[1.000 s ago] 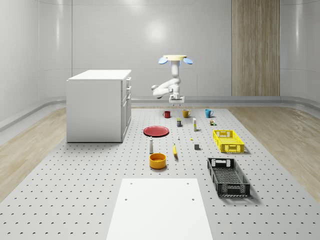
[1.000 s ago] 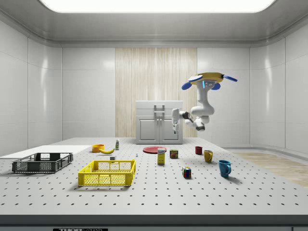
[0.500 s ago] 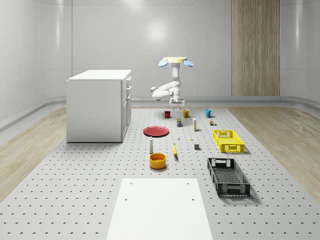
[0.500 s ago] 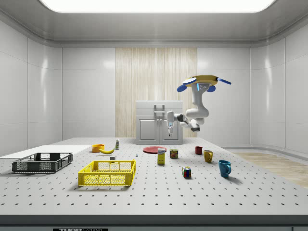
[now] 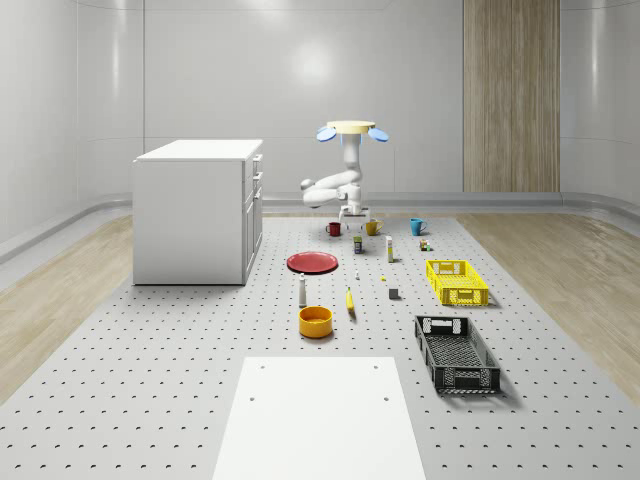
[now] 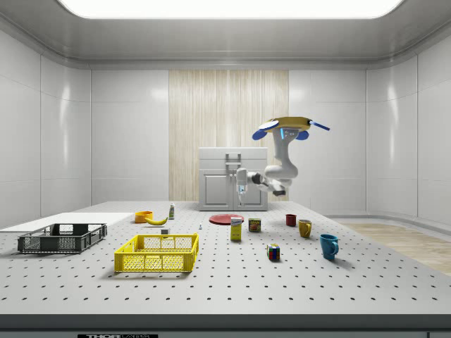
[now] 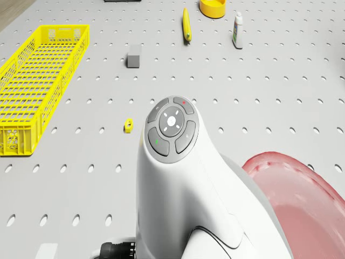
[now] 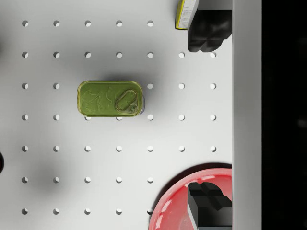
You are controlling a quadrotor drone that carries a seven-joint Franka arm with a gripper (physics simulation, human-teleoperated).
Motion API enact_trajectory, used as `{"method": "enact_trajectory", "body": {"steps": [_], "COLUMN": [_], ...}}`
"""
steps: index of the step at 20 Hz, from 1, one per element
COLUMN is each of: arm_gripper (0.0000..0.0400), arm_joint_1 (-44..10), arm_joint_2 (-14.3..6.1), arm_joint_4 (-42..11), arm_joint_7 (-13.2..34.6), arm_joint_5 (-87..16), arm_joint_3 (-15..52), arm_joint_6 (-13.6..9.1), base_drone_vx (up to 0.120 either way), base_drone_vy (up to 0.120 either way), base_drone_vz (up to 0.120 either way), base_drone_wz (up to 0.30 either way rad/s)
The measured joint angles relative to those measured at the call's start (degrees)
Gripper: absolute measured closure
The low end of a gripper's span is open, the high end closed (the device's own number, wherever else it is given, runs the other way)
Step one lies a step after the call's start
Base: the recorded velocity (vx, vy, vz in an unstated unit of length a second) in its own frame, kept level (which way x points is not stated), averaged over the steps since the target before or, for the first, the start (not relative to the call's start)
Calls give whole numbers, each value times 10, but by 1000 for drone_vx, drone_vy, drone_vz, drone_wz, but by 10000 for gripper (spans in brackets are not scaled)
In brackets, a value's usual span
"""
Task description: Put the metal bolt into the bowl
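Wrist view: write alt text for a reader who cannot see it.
Looking straight down, the open end effector hangs above a perforated grey table, its dark fingertips spread wide. A green rectangular tin stands upright below, and the rim of a red plate sits by one fingertip.

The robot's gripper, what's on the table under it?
Under the gripper sit a green tin standing upright, a red plate's rim and a yellow box's corner. The fingers hide parts of the plate and box.
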Motion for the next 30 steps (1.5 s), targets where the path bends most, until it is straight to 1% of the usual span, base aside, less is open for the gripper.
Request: {"method": "enact_trajectory", "body": {"steps": [22,30], "arm_gripper": [0,0], "arm_joint_1": [-16,-20], "arm_joint_2": [-53,-70], "arm_joint_4": [3,4], "arm_joint_7": [14,19], "arm_joint_5": [26,34], "arm_joint_3": [14,18], "arm_joint_6": [49,64], "base_drone_vx": [120,120], "base_drone_vy": [0,0], "base_drone_vz": [-4,-120], "base_drone_wz": [0,0]}}
